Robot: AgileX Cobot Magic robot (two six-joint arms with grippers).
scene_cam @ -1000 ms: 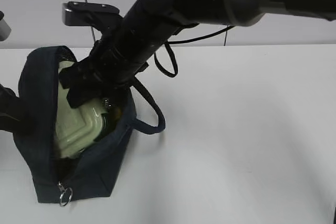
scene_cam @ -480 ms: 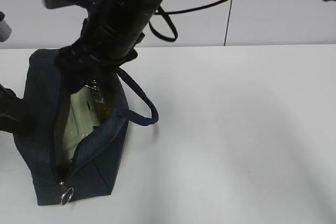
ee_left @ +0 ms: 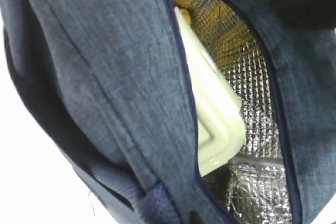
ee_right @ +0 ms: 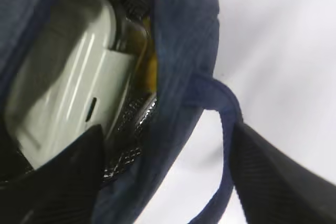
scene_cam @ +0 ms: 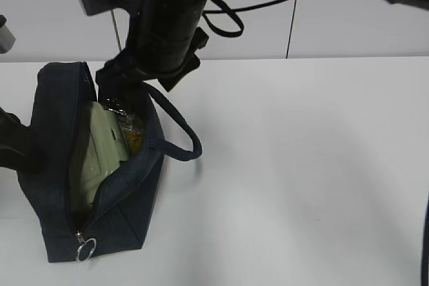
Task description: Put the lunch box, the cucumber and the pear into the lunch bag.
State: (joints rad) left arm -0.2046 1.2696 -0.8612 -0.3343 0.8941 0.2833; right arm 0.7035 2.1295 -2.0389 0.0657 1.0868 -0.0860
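The navy lunch bag (scene_cam: pixel 127 212) stands open at the left. The sage-green lunch box (scene_cam: pixel 100 152) stands on edge inside it, also in the left wrist view (ee_left: pixel 215 114) and the right wrist view (ee_right: pixel 68 77). The yellow pear (scene_cam: pixel 133 137) sits beside it in the bag (ee_right: pixel 149 61). A dark glossy shape (ee_right: pixel 128 38) between them may be the cucumber. My right gripper (scene_cam: pixel 141 75) hovers just above the bag's far end, open and empty (ee_right: pixel 173 182). My left arm (scene_cam: pixel 13 145) is at the bag's left side, with the bag's rim (ee_left: pixel 178 77) running into its jaws.
The bag's loop handle (scene_cam: pixel 184 132) hangs over its right side onto the white table (scene_cam: pixel 301 165). The zipper's ring pull (scene_cam: pixel 84 249) lies at the bag's near end. A black cable (scene_cam: pixel 224 25) hangs from my right arm.
My right gripper has lifted out of the bag's mouth and now sits above it. The lunch box has gone from tilted to standing on edge deeper in the bag.
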